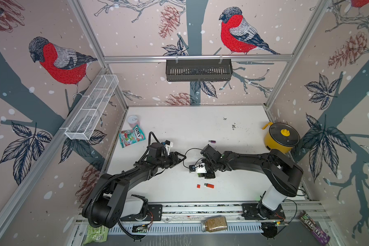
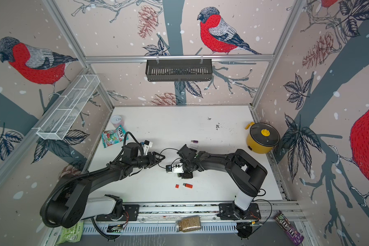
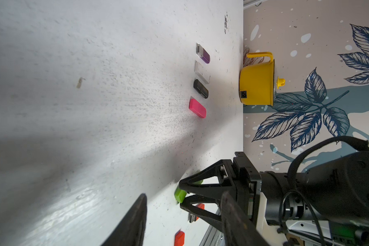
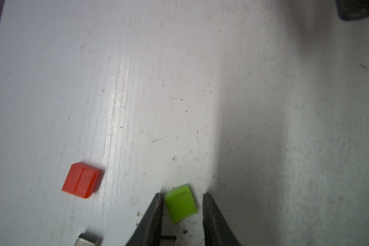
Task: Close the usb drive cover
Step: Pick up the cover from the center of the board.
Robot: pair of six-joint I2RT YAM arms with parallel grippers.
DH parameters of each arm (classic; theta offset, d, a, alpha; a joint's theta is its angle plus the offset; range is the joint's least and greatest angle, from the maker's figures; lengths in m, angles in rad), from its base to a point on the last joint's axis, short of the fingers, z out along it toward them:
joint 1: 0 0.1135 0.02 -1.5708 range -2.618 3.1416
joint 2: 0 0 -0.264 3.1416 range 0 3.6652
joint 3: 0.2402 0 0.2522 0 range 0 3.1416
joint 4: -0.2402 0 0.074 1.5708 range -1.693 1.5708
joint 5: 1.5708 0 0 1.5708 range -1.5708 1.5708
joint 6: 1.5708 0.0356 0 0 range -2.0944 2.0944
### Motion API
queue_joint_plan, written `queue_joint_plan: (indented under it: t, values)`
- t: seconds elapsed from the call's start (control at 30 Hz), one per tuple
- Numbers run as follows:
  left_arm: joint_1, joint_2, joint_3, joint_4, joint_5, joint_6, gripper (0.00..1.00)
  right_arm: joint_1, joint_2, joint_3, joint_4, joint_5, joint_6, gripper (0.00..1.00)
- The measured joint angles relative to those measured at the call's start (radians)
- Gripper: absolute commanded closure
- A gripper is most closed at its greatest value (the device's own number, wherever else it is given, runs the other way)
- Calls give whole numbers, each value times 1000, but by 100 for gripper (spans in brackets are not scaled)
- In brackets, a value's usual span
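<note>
A small green USB cover [image 4: 180,203] lies flat on the white table. My right gripper [image 4: 182,197] points down over it with one finger on each side. The jaws are narrow but gaps still show, so it is open. The same green cover [image 3: 180,194] appears at the right gripper's tips in the left wrist view. An orange USB drive [image 1: 209,185] with its metal plug bare lies near the front, and its orange cover [image 1: 198,186] sits apart just to its left. My left gripper [image 1: 182,158] hovers left of centre, open and empty.
Purple [image 3: 203,54], white [image 3: 201,72], black [image 3: 200,88] and pink [image 3: 197,108] capped drives lie in a row behind the right arm. A yellow pot [image 1: 281,137] stands at the right wall. A candy bag [image 1: 132,136] and a can [image 1: 133,121] are at the back left.
</note>
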Motion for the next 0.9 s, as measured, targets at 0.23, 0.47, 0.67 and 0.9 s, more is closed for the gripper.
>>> queue_joint_plan:
  t: [0.23, 0.47, 0.67, 0.9]
  values:
    - [0, 2, 0, 1, 0, -3, 45, -26, 11, 15, -18, -19, -1, 70]
    - [0, 7, 0, 2, 0, -4, 44, -33, 39, 44, -32, -41, 3, 71]
    - [0, 7, 0, 2, 0, -4, 45, -33, 46, 51, -36, -43, 4, 65]
    - [0, 7, 0, 2, 0, -4, 44, -56, 46, 56, -57, -54, 2, 65]
